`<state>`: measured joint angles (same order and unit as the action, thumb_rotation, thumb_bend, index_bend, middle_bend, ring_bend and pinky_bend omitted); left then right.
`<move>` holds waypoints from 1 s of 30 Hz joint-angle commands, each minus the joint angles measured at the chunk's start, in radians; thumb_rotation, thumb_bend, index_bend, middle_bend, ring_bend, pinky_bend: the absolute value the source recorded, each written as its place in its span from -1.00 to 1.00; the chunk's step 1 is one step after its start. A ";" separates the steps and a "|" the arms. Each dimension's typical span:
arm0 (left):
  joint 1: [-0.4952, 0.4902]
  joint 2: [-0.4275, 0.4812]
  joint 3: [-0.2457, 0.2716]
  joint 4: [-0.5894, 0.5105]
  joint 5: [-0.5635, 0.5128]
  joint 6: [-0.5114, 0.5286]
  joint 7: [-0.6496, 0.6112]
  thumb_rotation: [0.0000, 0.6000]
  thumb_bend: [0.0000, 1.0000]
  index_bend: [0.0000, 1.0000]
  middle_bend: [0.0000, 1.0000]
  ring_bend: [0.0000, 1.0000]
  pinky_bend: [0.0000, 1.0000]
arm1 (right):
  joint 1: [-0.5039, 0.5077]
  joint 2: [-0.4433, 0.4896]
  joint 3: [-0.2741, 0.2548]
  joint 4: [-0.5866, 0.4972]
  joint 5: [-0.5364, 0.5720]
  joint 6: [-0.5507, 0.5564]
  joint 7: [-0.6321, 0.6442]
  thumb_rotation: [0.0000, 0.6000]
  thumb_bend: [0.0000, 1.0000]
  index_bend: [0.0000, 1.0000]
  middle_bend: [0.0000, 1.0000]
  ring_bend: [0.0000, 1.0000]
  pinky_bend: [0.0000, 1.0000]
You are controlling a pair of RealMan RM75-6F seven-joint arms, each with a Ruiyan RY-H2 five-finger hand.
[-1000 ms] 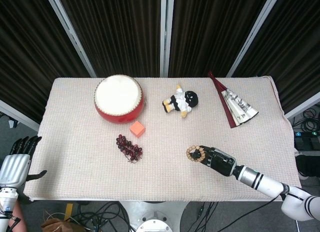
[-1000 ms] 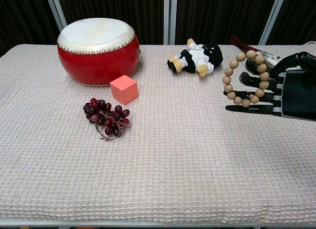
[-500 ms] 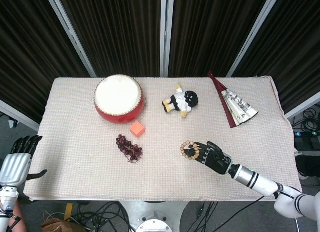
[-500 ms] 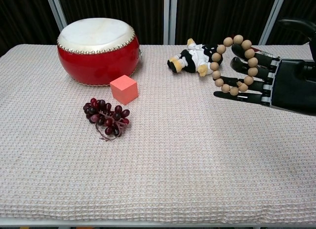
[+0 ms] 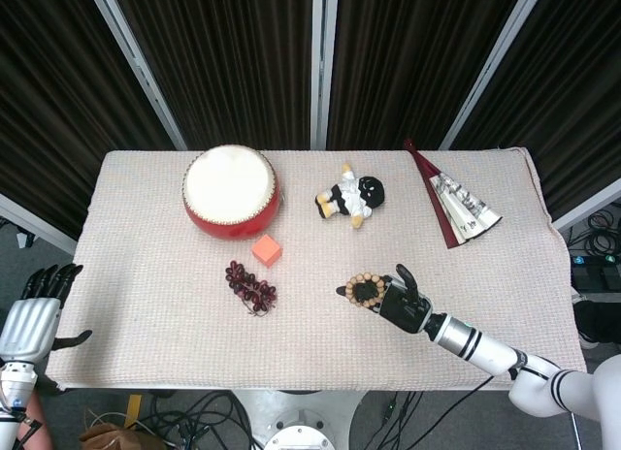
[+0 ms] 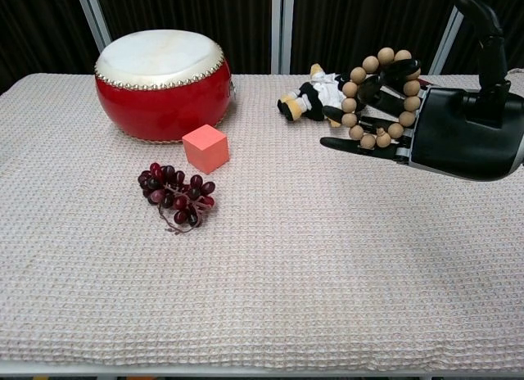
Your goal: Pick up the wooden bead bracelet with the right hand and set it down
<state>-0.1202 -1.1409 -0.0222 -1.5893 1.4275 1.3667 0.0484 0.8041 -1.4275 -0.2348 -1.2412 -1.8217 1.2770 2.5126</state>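
The wooden bead bracelet (image 6: 372,97) of light tan beads hangs looped around the fingers of my right hand (image 6: 446,126), raised above the cloth. In the head view the bracelet (image 5: 366,290) shows at the tips of my right hand (image 5: 398,302), right of the table's middle near the front. The fingers point left and the thumb sticks up. My left hand (image 5: 29,319) hangs open off the table's left front corner, holding nothing.
A red drum (image 5: 231,191) stands at the back left, with an orange cube (image 5: 266,249) and a bunch of dark grapes (image 5: 251,287) in front of it. A small doll (image 5: 351,197) lies at the back centre. A folded fan (image 5: 454,206) lies at the back right.
My right hand has carried the bracelet leftward and higher over the table, and the hand has rolled so the thumb points up. The left hand has stayed still.
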 commanded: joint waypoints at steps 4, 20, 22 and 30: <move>0.000 -0.004 0.002 0.007 -0.002 -0.003 -0.006 1.00 -1.00 -0.84 -0.85 -1.00 -1.00 | 0.011 0.014 -0.002 -0.023 0.030 -0.044 -0.108 -0.27 -0.68 0.25 0.05 -0.59 -1.00; -0.005 -0.012 0.002 0.018 -0.005 -0.012 -0.011 1.00 -1.00 -0.84 -0.85 -1.00 -1.00 | -0.074 0.031 0.092 -0.159 0.213 -0.148 -0.686 -0.29 0.03 0.13 0.04 -0.59 -1.00; -0.006 -0.012 0.002 0.019 -0.006 -0.013 -0.010 1.00 -1.00 -0.84 -0.85 -1.00 -1.00 | -0.078 0.030 0.097 -0.160 0.212 -0.150 -0.687 -0.29 0.10 0.13 0.04 -0.59 -1.00; -0.008 -0.011 0.001 0.018 -0.007 -0.015 -0.009 1.00 -1.00 -0.84 -0.85 -1.00 -1.00 | -0.090 0.027 0.112 -0.153 0.199 -0.157 -0.690 -0.29 0.35 0.13 0.04 -0.59 -1.00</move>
<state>-0.1280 -1.1517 -0.0213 -1.5713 1.4208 1.3523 0.0399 0.7159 -1.4004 -0.1246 -1.3949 -1.6208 1.1209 1.8211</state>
